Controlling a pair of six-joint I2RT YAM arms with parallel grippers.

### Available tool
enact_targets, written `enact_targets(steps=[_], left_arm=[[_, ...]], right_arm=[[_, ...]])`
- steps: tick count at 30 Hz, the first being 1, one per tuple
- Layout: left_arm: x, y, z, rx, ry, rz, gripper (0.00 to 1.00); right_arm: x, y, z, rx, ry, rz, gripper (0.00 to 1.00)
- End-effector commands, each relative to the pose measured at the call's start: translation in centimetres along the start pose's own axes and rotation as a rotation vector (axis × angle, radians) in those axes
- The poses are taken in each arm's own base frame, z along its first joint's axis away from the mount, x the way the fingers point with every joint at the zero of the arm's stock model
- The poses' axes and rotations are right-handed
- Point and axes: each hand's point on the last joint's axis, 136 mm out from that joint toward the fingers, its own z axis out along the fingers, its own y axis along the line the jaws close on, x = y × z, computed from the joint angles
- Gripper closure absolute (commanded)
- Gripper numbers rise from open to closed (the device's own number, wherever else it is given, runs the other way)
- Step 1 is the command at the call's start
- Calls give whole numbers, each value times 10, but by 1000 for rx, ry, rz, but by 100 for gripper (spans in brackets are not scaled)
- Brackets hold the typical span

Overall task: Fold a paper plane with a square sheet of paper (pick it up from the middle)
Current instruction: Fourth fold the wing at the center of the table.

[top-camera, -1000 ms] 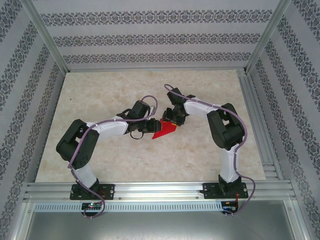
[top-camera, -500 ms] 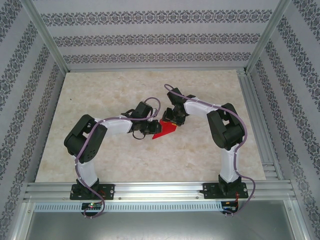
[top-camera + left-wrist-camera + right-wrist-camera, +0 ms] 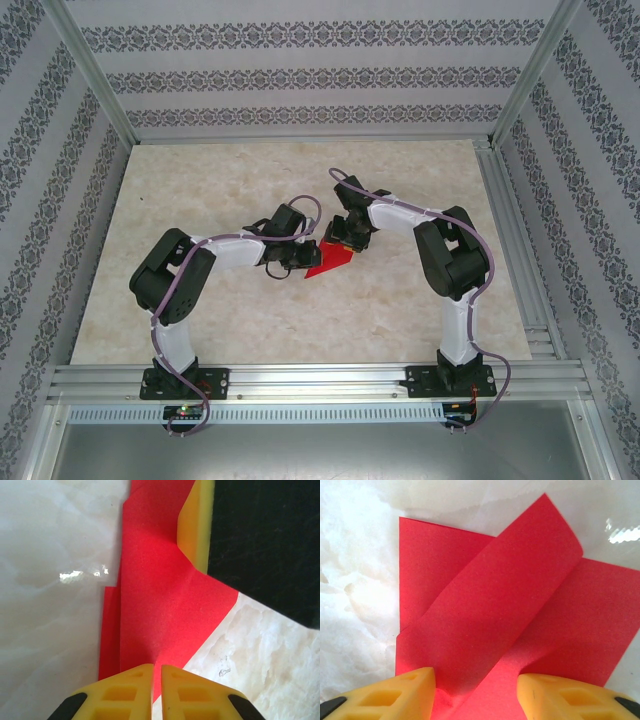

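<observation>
The square sheet of paper (image 3: 330,262) lies partly folded on the marble table between my two grippers. In the left wrist view the red paper (image 3: 160,605) shows a lengthwise crease. My left gripper (image 3: 156,667) is shut, its tips set on the paper's near edge, with only a hairline gap between them. A yellow finger (image 3: 196,525) of the right gripper stands on the far end. In the right wrist view a diagonal flap is folded over the sheet (image 3: 495,605). My right gripper (image 3: 476,680) is open, its fingers pressing down on either side of that flap.
The marble tabletop (image 3: 200,200) is ringed by an aluminium frame (image 3: 300,380) and patterned walls. Both arms (image 3: 440,250) bend in towards the table's middle, their wrists close together above the paper.
My left gripper's jaws have closed, and it has come down a little towards the paper, with its elbow swinging inwards. The right arm and the paper have stayed put.
</observation>
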Motion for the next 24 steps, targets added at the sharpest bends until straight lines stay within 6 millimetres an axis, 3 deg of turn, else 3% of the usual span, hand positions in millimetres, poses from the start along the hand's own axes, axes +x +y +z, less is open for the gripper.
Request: enact_targets(steps=[1,24], left_arm=[[-3,8,2,-38,1,-3,87],[0,19,5,-84,14,-13,89]], right_arm=[[36,-70,60,233,108,31,46],[39,-78,69,282,123,17,42]])
